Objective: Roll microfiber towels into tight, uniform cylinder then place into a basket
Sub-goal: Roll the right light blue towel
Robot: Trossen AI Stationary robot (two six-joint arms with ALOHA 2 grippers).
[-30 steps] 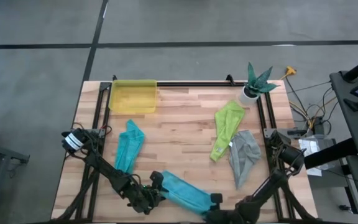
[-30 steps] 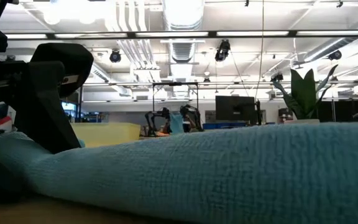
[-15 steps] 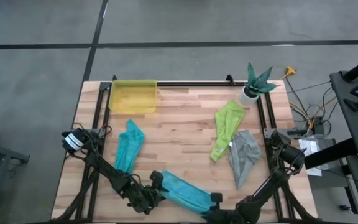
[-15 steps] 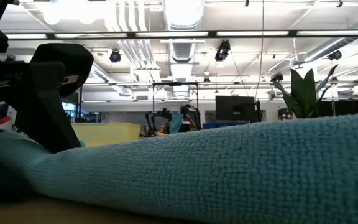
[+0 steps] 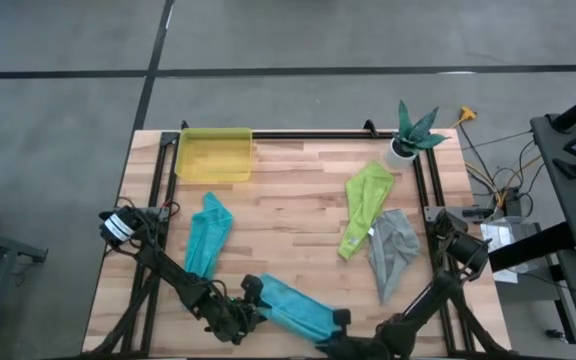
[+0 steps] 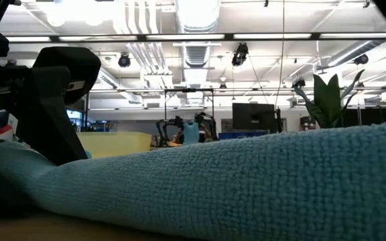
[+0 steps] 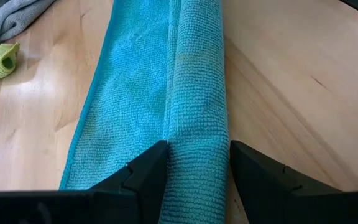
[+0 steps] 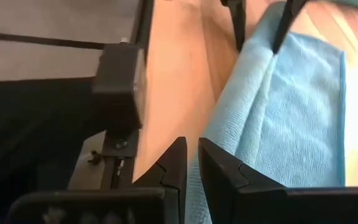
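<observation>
My left gripper (image 7: 197, 163) is clamped on one end of the light blue towel (image 5: 293, 308), its fingers pressed against both sides of the thick rolled fold. The towel lies at the table's (image 5: 288, 215) near edge as a long, loose, half-rolled tube, one flat flap spread beside the roll. My right gripper (image 8: 191, 163) sits at the towel's other end, jaws nearly together, just above it, holding nothing. The teal towel (image 5: 208, 233) lies crumpled near the left edge.
</observation>
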